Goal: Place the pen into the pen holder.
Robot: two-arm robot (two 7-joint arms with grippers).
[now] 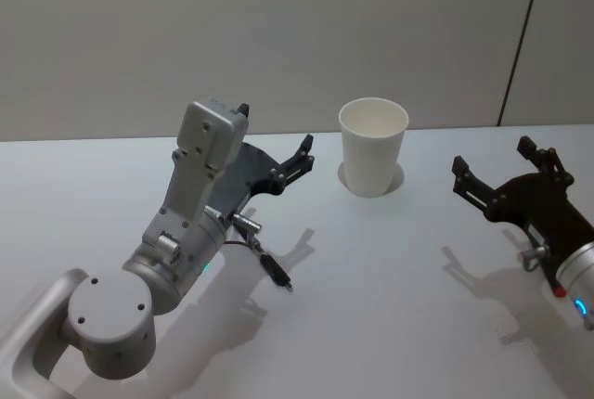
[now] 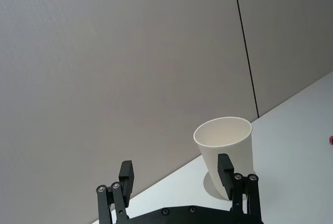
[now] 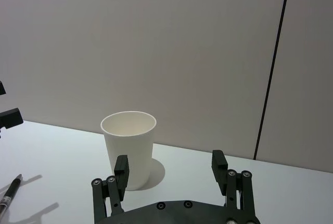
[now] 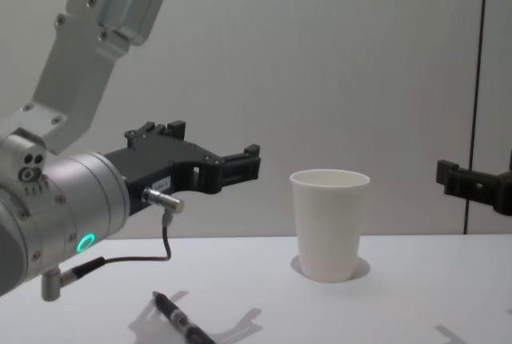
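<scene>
On the left side of the desk (image 1: 390, 278), the left hand (image 2: 176, 171) is held raised above the surface. Its fingers are spread wide and nothing is gripped between them. It is aimed forward towards the cup (image 1: 372, 148) rather than down at the desk, so it is judged that a downward tilt would be needed before anything could be picked up.

Just below and to the right of that arm, the pen (image 1: 275, 271) is seen lying flat on the desk, touched by nothing. It lies on the left arm's side and well apart from the cup. For that reason the left hand is judged to be the one meant for the grasp, and its spread fingers are read as readiness for it.

Farther right and farther back, near the wall (image 1: 278, 28), the cup is stood upright with its mouth open and nothing inside. In that posture a pen can be lowered in from above. It is placed roughly between the two arms, so it is judged to be within reach of either.

On the right, the right hand (image 3: 170, 161) is held above the desk, likewise spread and empty, and well apart from the cup. It is judged to be idle and held out of the way.
</scene>
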